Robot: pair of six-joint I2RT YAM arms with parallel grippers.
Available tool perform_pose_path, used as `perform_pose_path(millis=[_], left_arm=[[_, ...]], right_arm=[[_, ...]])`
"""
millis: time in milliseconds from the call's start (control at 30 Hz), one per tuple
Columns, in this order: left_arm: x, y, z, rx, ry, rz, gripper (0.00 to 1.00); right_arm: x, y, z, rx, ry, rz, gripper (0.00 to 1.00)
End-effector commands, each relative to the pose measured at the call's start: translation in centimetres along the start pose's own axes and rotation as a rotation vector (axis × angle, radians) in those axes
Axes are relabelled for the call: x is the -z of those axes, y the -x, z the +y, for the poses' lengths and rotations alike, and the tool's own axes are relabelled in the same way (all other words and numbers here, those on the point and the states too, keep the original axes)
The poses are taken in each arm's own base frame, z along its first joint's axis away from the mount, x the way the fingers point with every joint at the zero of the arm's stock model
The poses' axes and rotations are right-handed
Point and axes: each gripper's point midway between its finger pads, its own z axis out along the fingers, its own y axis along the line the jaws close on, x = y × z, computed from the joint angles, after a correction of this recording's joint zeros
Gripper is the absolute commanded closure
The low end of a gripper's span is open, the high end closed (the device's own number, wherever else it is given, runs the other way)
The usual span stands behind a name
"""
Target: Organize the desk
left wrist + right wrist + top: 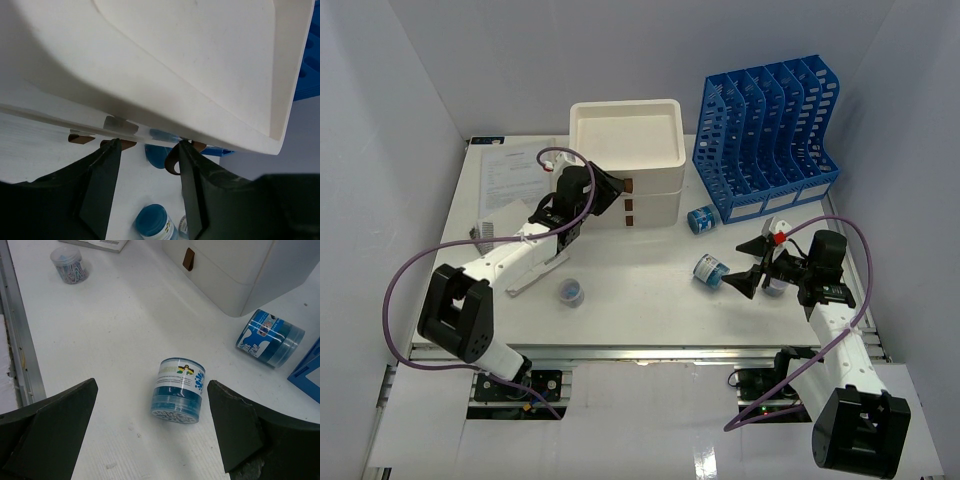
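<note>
Matt white desk (pixel 640 305), blue plastic rack (pixel 770 195)

At the back of the surface (pixel 640 320) stands the drawer box (pixel 625 150), papers (pixel 515 175) left of it, rack (pixel 765 135) right. One tub (pixel 701 219) lies before the rack, a second tub (pixel 709 270) nearer, a clip pot (pixel 571 291) front-left.

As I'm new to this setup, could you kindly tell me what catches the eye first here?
The tall blue file rack at the desk's far right stands out, beside the cream drawer box. The right claw gapes wide toward a blue jar lying on its side, while the left claw sits open at the drawer fronts.
</note>
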Motion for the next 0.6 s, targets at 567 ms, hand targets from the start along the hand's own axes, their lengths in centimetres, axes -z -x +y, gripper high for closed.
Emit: perform_pose_path(millis=[567], left_arm=[[3.4,-4.2,0.4,-0.273,-0.309,0.155,0.46]], right_arm=[[0.2,0.8,-0.2,0.038,0.004,-0.022,0.03]])
